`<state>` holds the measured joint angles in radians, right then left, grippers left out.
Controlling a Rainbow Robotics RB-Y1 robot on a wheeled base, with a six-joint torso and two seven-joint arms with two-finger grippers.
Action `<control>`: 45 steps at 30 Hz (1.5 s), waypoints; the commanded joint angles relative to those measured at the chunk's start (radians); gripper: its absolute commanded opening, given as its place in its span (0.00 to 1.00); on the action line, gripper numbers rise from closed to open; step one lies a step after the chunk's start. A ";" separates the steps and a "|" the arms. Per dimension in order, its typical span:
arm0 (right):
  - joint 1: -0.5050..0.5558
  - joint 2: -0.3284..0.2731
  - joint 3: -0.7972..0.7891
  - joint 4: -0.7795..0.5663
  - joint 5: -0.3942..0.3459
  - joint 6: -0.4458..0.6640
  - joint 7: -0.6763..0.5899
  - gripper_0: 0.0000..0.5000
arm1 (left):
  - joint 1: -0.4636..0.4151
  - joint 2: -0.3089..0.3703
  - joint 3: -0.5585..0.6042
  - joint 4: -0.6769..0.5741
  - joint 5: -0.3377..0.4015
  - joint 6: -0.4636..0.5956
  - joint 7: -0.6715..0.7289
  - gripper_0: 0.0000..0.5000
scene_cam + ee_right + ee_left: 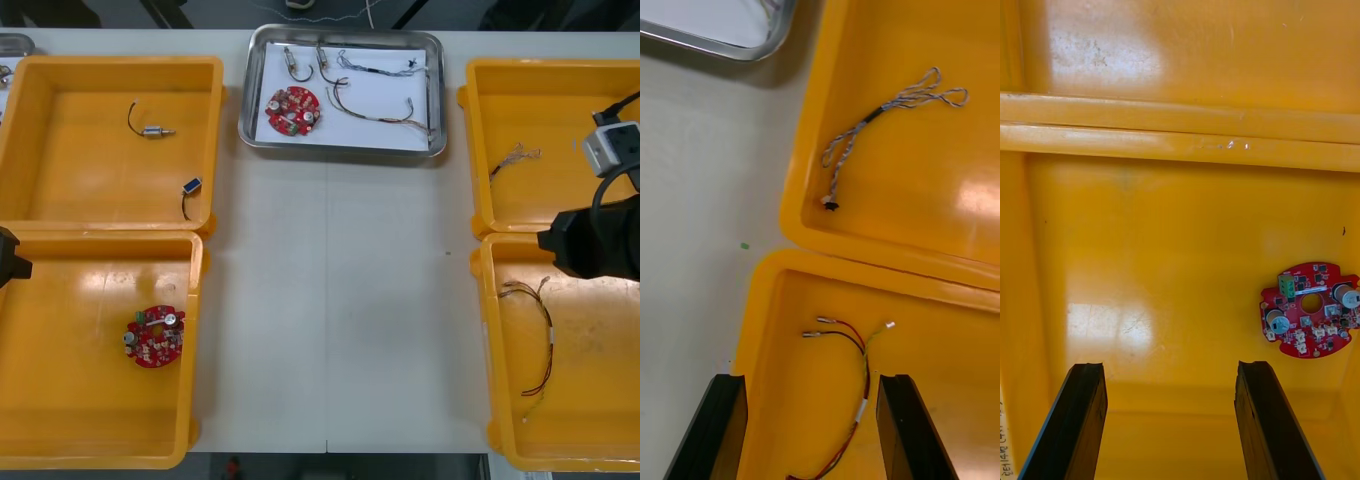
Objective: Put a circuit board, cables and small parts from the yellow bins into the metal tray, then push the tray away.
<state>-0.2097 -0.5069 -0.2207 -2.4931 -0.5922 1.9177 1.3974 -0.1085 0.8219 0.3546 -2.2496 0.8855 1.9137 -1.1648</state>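
While the filled metal tray (pixel 342 151) sat far ahead between the yellow bins (pixel 90 160), both my grippers hung wide open, empty.
My right gripper (pixel 812 384), above the red and yellow cable (pixel 866 382), looked nearer it than my left gripper (pixel 1170 369).

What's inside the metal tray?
One round red circuit board, several cables and small metal parts on a white lining hiding the tray floor. The left gripper and right gripper hang open above the near bins.

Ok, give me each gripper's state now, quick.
Left gripper: open, empty, over a yellow plastic bin.
Right gripper: open, empty, above the thin red and yellow cable.
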 commanded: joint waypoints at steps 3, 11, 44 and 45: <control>0.095 -0.055 -0.183 0.003 -0.087 0.002 -0.038 1.00 | 0.018 -0.009 0.024 -0.025 0.007 0.006 0.065 1.00; 0.115 -0.094 -0.269 0.123 -0.159 0.002 -0.034 1.00 | 0.018 -0.009 0.024 -0.025 0.007 0.006 0.065 1.00; 0.101 -0.206 -0.243 0.272 -0.230 0.002 -0.063 1.00 | 0.018 -0.009 0.024 -0.025 0.007 0.006 0.065 1.00; 0.101 -0.206 -0.243 0.272 -0.230 0.002 -0.063 1.00 | 0.018 -0.009 0.024 -0.025 0.007 0.006 0.065 1.00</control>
<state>-0.1092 -0.6681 -0.4694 -2.2134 -0.8143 1.9177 1.3873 -0.1085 0.8218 0.3546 -2.2497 0.8859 1.9137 -1.1648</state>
